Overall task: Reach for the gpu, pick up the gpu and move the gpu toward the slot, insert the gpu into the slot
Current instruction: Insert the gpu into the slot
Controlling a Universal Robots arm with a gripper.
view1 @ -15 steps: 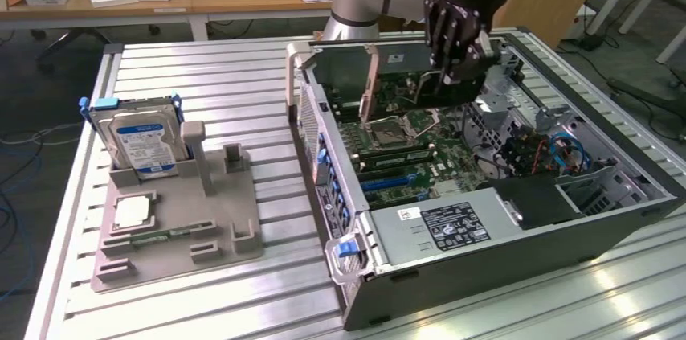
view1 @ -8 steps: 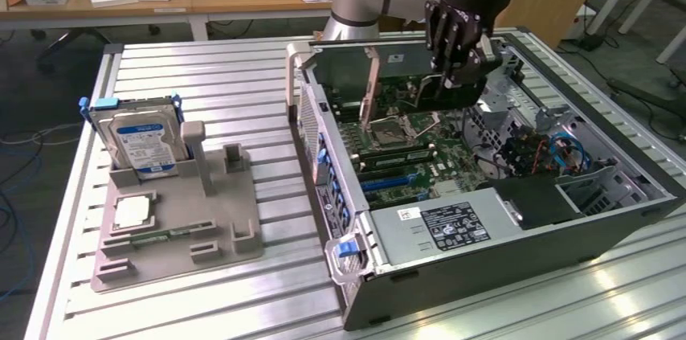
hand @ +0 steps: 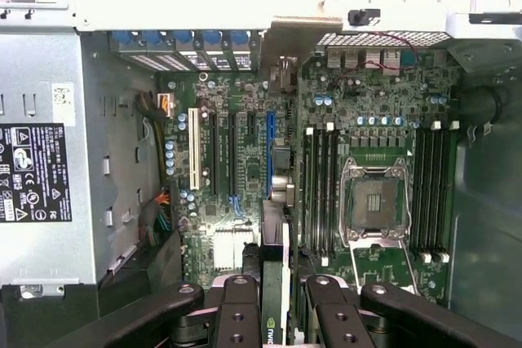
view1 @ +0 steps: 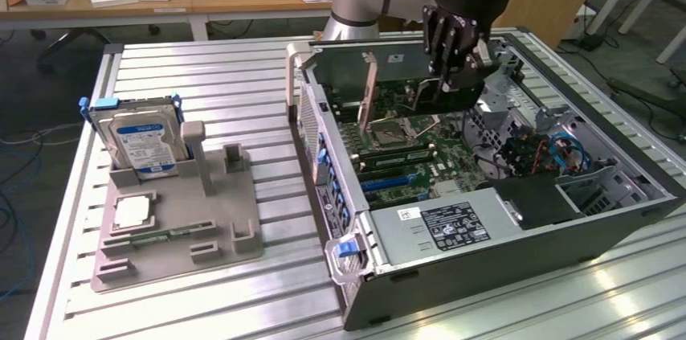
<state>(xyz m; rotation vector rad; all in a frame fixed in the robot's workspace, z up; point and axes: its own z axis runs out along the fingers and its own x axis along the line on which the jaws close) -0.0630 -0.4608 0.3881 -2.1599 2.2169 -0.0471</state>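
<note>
One thin green circuit card with a black cooler, the gpu (hand: 272, 283), shows edge-on in the wrist view, clamped between the black gripper's (hand: 281, 319) fingers (hand: 241, 315); its lower part is cut off by the frame edge. In the exterior view the gripper (view1: 455, 75) hangs upper centre over the open grey computer case (view1: 515, 235), the card in plain view below its fingers. On the green motherboard (hand: 245, 234) the long blue slot (hand: 269, 152) lies uncovered, just beside black slots, with free room above it.
</note>
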